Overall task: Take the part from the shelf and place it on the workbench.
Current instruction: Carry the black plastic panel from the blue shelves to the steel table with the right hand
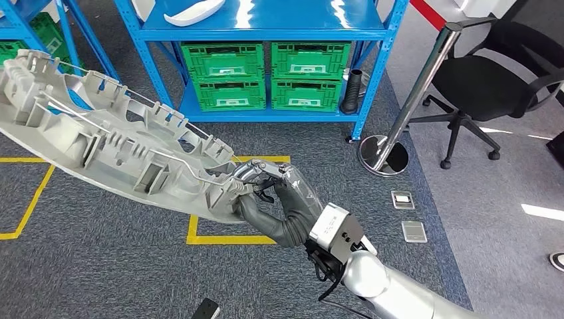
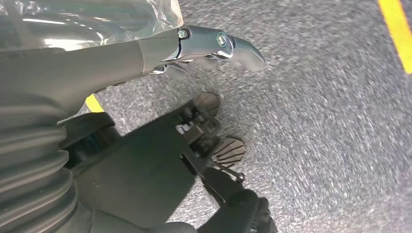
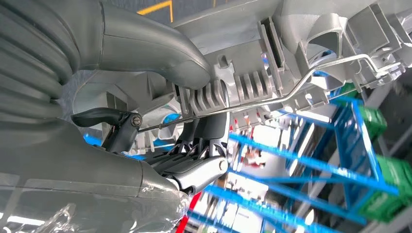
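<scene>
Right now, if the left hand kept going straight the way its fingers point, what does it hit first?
Probably only the carpet. In the left wrist view the left hand holds nothing and points down at grey floor, with no object in line. Depth is unclear. A yellow floor line lies off to one side.

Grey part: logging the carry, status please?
Right hand grips grey part by its end. Left hand holds nothing, over carpet. Blue shelf ahead; stanchion at right.

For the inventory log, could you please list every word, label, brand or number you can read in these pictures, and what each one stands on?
None can be read.
Part in the right hand: no lettering visible.
Green crates on the shelf: no legible labels.
White wrist module: no visible print.
Floor plates: too small to tell.
Left hand: no markings.
</scene>
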Tool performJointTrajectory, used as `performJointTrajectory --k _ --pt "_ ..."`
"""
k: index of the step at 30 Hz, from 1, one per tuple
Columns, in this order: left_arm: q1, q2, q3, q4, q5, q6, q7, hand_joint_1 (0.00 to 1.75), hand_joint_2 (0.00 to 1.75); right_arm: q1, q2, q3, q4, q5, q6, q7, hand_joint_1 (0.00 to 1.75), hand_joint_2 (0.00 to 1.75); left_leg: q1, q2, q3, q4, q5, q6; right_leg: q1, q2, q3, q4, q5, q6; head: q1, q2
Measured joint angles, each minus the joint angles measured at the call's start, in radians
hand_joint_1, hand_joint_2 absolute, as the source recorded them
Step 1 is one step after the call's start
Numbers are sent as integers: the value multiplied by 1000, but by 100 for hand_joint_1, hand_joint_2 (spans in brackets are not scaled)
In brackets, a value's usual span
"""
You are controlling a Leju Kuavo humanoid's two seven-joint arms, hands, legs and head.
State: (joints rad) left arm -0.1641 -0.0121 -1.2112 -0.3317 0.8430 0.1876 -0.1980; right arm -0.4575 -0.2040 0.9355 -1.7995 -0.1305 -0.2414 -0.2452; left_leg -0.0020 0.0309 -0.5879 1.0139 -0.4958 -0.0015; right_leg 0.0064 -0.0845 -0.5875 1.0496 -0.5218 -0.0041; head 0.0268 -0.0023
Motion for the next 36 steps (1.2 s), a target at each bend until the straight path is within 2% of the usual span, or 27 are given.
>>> performJointTrajectory --k 2,4,5,6,7,8,10,11,12,14,15,17,19,20,21,22,24,25,26,27,28,29,30,32,34,35,36 --pt "-2 -1 0 0 -1 0 0 0 175 0 -1 -1 0 0 1 0 175 175 5 -21 -2 -2 5 9 -6 52 -38 86 -55 8 5 0" --pt "-3 -1 0 0 -2 0 0 0 175 2 -1 -1 0 0 1 0 175 175 5 -44 -4 -1 8 13 -8 75 -97 216 -108 11 9 0" --pt "-3 -1 0 0 -3 0 0 0 175 3 -2 -1 0 0 1 0 175 175 4 -57 -5 0 8 13 -8 78 -116 256 -115 11 9 0" --pt "-2 -1 0 0 -4 0 0 0 175 5 -2 -1 0 0 1 0 175 175 4 -70 -6 2 8 13 -8 79 -121 263 -104 10 9 0" --pt "-2 -1 0 0 -4 0 0 0 175 5 -2 0 0 0 1 0 175 175 4 -83 -6 5 8 13 -8 82 -109 235 -76 8 9 0" --pt "-2 -1 0 0 -5 0 0 0 175 5 -2 -1 0 0 1 0 175 175 4 -97 -7 8 7 12 -9 93 -81 174 -35 5 10 0" --pt "-4 -2 0 0 -7 0 1 0 175 5 -2 -1 0 1 1 1 175 175 7 -124 -14 16 6 5 -13 148 -30 57 16 -2 8 0" --pt "-6 -3 0 0 -8 0 2 0 175 5 -3 -1 0 1 1 1 175 175 10 -137 -23 20 8 -1 -14 172 -17 21 24 -4 7 0" --pt "-6 -4 0 0 -9 0 2 0 175 5 -3 -1 -1 2 0 1 175 175 14 -150 -32 22 11 -8 -15 185 -14 11 20 -6 6 0" --pt "-3 -5 0 0 -12 0 3 0 175 6 -3 -2 -1 2 -2 5 175 175 19 -171 -45 22 17 -22 -15 165 -13 1 22 -12 8 0" --pt "-1 -5 0 0 -13 0 4 0 175 6 -3 -2 -1 2 -3 7 175 175 16 -166 -48 25 13 -27 -17 151 -11 -4 24 -16 8 0" --pt "-1 -5 -1 1 -16 -1 5 0 175 7 -2 -3 -2 4 -4 9 175 175 11 -112 -77 89 -31 -37 -21 117 -5 -14 28 -24 0 0" --pt "-4 -5 -1 1 -18 -1 5 0 175 9 -2 -3 -2 6 -4 9 175 175 10 -59 -128 209 -90 -47 -20 83 -4 -14 27 -27 -8 0" --pt "-5 -5 -1 1 -18 -1 5 0 175 10 -2 -3 -2 7 -4 10 175 175 12 -51 -148 257 -105 -50 -19 67 -4 -14 26 -28 -9 0" --pt "-4 -5 -1 1 -19 -1 5 0 175 12 -2 -3 -2 8 -4 10 175 175 13 -47 -157 281 -107 -52 -19 53 -3 -13 25 -28 -9 0" --pt "-3 -5 -1 1 -20 -1 6 0 175 15 -2 -3 -2 8 -4 11 175 175 14 -43 -147 267 -89 -54 -19 39 -3 -13 24 -27 -9 0" --pt "-1 -4 -2 2 -24 -1 6 0 175 18 -2 -3 -3 9 -4 12 175 175 14 -26 -79 143 -24 -51 -19 14 1 -12 21 -23 -9 0" --pt "-2 -4 -2 3 -25 -1 6 0 175 19 -2 -4 -4 9 -5 13 175 175 9 -1 -44 75 0 -46 -16 3 2 -12 19 -19 -9 0" --pt "-3 -5 -2 3 -26 -1 6 0 175 19 -3 -4 -6 9 -6 13 175 175 4 19 -21 30 11 -38 -13 -7 4 -12 18 -15 -10 0" --pt "-3 -5 -2 3 -26 -1 6 0 175 20 -3 -5 -8 9 -6 13 175 175 -1 34 -14 12 10 -31 -11 -15 5 -13 18 -10 -9 0" --pt "-3 -5 -2 3 -26 -1 6 0 175 20 -3 -6 -10 9 -6 14 175 175 -6 39 -15 8 8 -23 -8 -24 6 -14 18 -6 -8 0" --pt "-1 -5 -2 3 -25 -1 6 0 175 20 -4 -6 -11 9 -6 14 175 175 -6 28 -16 6 9 -16 -8 -33 8 -15 17 -1 -7 0" --pt "1 -5 -3 4 -24 -1 6 0 175 20 -4 -6 -12 9 -6 15 175 175 -4 18 -16 4 11 -11 -10 -29 10 -13 12 5 -6 0" --pt "2 -5 -2 4 -19 0 5 0 175 20 -5 -7 -15 9 -5 17 175 175 2 -3 -15 -1 17 2 -14 15 -8 33 -25 14 -3 0" --pt "-1 -6 -2 4 -16 0 3 0 175 22 -6 -8 -16 9 -3 18 175 175 3 -27 -17 -1 20 10 -16 68 -63 153 -87 15 3 0" --pt "0 -6 -2 4 -15 0 2 0 175 25 -7 -8 -16 9 -2 18 175 175 3 -41 -17 -1 21 12 -15 76 -93 216 -109 15 6 0" --pt "1 -6 -2 4 -13 0 1 0 175 27 -8 -8 -16 9 -2 19 175 175 2 -55 -18 0 22 13 -15 79 -113 255 -115 15 7 0"
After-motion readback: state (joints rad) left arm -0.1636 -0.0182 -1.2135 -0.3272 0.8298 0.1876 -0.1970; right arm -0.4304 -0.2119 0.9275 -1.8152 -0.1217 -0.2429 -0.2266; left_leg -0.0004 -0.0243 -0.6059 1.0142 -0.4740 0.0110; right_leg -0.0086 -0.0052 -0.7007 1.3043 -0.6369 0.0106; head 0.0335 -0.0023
